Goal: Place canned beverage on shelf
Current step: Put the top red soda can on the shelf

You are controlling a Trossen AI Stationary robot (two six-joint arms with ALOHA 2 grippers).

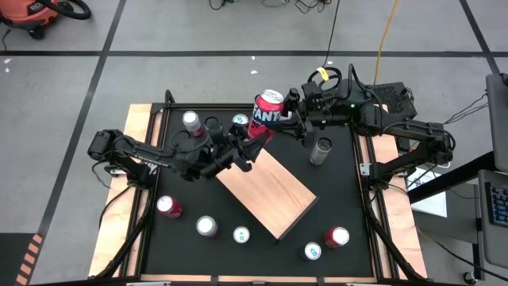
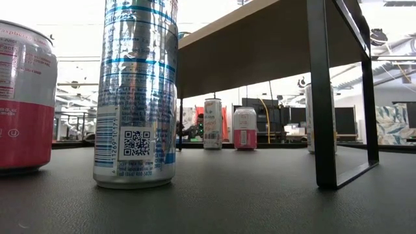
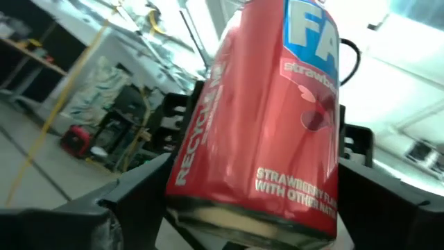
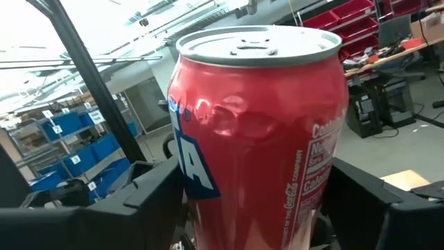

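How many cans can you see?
9: a red can held above the shelf; three at the back; five at the front. The arms may hide more.

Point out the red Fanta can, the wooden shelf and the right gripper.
red Fanta can [image 1: 268, 111], high view: on its printed side.
wooden shelf [image 1: 270, 195], high view: bare middle of its top.
right gripper [image 1: 292, 111], high view: between its fingertips, at the can.
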